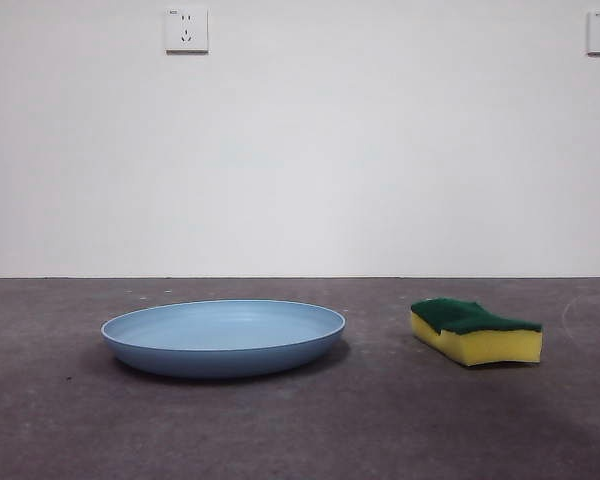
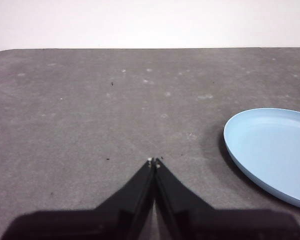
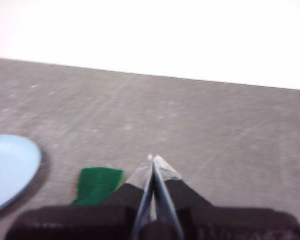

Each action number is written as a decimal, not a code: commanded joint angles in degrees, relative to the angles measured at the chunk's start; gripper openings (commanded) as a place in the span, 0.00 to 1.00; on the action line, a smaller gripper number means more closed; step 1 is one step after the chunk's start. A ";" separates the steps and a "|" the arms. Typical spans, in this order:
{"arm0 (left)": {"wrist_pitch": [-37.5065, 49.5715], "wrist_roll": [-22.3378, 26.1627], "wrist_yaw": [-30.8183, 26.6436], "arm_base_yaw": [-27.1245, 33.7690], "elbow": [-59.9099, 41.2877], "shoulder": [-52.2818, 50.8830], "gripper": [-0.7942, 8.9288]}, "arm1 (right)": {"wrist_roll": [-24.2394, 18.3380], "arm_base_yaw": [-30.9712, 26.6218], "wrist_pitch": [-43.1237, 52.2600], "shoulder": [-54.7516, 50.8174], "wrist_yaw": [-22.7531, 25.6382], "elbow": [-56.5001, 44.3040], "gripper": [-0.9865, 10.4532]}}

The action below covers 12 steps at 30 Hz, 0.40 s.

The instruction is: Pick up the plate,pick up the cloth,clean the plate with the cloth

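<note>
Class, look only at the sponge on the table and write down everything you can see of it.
The small block-shaped sponge has yellow foam below and a dark green scouring layer on top, with wavy sides. It looks soft and dry, though wetness cannot be judged. It lies flat, green side up, on the dark grey table, apart from the large round light-blue plastic plate. Nothing touches it but the table. In the right wrist view its green top shows beside the shut right gripper.

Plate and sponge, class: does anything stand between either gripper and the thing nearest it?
Nothing visible does. Bare table lies between the left gripper and the plate, and between the right gripper and the sponge.
</note>
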 commanded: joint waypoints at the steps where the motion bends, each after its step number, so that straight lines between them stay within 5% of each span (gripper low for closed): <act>1: 0.35 -0.33 -0.11 0.17 -0.83 -0.11 0.08 | 0.66 -2.40 0.28 -5.51 -0.07 -4.15 0.09; 12: 0.35 -0.33 -0.11 0.17 -0.83 -0.11 0.08 | 6.58 -4.02 0.28 -14.93 -0.09 -14.75 0.09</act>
